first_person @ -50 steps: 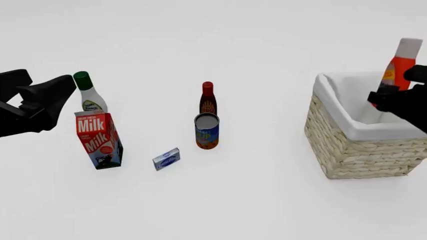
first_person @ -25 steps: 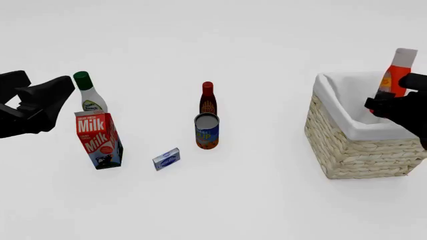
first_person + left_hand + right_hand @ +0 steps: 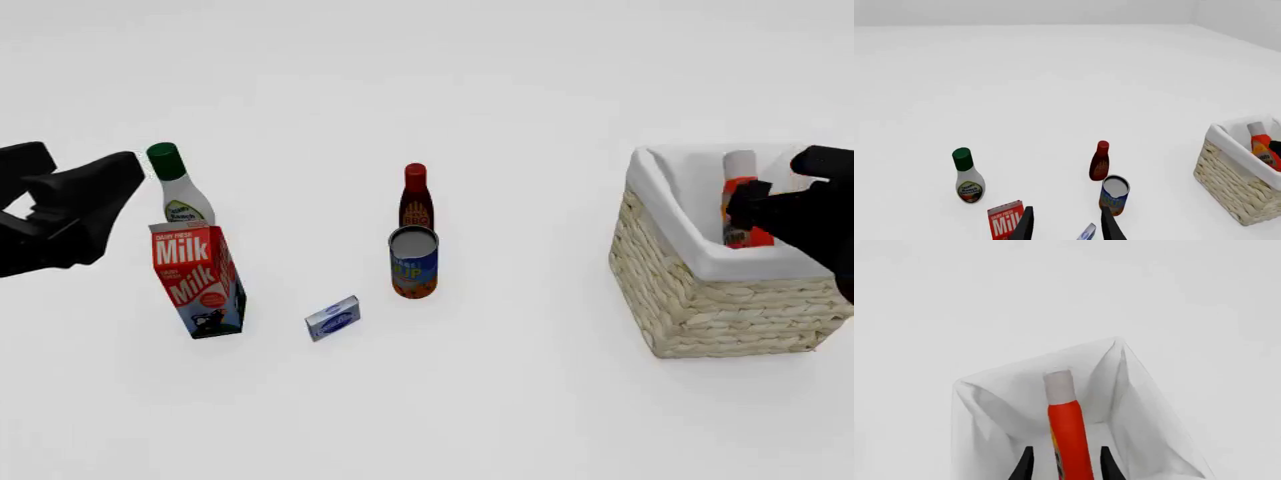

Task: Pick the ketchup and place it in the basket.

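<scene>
At far right, right end effector [image 3: 747, 205] open, ketchup [image 3: 741, 200] released inside basket [image 3: 721, 300]; next: withdraw; left end effector [image 3: 1066, 227] spread, idle.

Lower part of ketchup [image 3: 742, 200] hidden behind basket [image 3: 721, 300] lining and right gripper [image 3: 767, 205] in front view; right edge of basket cut off there. Contact with basket floor not discernible. Milk carton [image 3: 1006, 220] and small box [image 3: 1086, 232] cut by frame edge in left wrist view. Label text on green-capped bottle [image 3: 178, 188] too small to read.
</scene>
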Motion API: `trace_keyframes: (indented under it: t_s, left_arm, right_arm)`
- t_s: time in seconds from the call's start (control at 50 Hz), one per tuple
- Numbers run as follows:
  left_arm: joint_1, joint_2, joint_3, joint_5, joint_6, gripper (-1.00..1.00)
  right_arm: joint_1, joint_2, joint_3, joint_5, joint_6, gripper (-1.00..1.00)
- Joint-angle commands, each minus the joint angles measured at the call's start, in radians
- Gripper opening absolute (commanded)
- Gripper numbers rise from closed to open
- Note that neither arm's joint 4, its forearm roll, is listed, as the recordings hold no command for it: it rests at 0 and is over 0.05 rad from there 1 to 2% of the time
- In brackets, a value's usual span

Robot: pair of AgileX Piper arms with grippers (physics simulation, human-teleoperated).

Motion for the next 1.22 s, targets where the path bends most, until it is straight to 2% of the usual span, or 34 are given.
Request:
trace_keyframes:
  t_s: [0.02,0.2,0.28,0.76,1.02,1.22]
  left_arm:
    - [0.000,-0.006,0.000,0.003,-0.004,1.00]
    - [-0.007,-0.006,-0.002,0.002,-0.004,1.00]
    - [-0.007,-0.005,-0.009,0.006,-0.005,1.00]
    - [-0.014,-0.037,-0.024,0.033,-0.016,1.00]
    - [-0.016,-0.043,-0.006,0.023,-0.027,1.00]
    - [-0.015,-0.033,0.009,0.001,-0.034,1.00]
  right_arm:
    - [0.002,0.007,0.005,0.012,-0.001,1.00]
    - [0.009,-0.052,-0.005,0.037,-0.016,1.00]
    - [0.012,-0.097,-0.025,0.066,-0.038,1.00]
    - [0.111,-0.294,-0.122,0.235,-0.079,1.00]
    - [0.137,-0.354,-0.113,0.250,-0.112,1.00]
    - [0.171,-0.450,-0.094,0.259,-0.160,1.00]
